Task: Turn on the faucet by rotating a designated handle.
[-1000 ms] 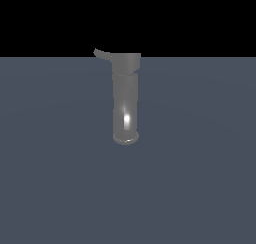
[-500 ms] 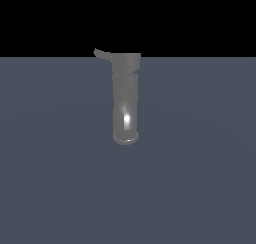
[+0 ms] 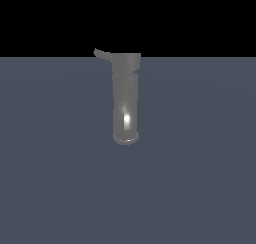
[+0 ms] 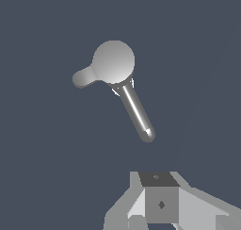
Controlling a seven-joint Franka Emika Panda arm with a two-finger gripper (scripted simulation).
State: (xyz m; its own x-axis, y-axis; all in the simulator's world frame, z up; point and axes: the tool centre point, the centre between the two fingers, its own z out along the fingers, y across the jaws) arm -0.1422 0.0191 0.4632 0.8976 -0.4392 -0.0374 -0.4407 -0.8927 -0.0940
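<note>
Tabletop (image 3: 200,188): flat blue-grey plane, fills the lower part of the exterior view and the whole background of the wrist view.

Faucet (image 3: 125,95): glossy grey cylinder near the middle of the exterior view, wider cap section at the far end, flared round end nearer the camera. In the wrist view it shows as a round cap (image 4: 113,61) seen roughly end-on, with a slim rod (image 4: 136,113) running out from under it toward the tool side of the picture.

Tool (image 4: 157,203): only grey housing and a dark block show at the wrist picture's edge. Fingertips out of shot, so I can't tell whether it's released or clenched. Not touching anything; absent from the exterior view.

Handle (image 3: 101,53): short curved lever off the cap, pointing to the exterior view's left. Wrist view shows it as a stubby lobe (image 4: 84,77) on the cap's side, long axis roughly crosswise to the rod.

Key relation: the handle sits out to the side of the cap, well apart from the tool, with the rod running from the cap toward the tool. My read: approach not begun. The tool has to clear the rod and come in beside the lever tip, then push across its long axis to swing it about the cap. Risk: clipping the rod.
</note>
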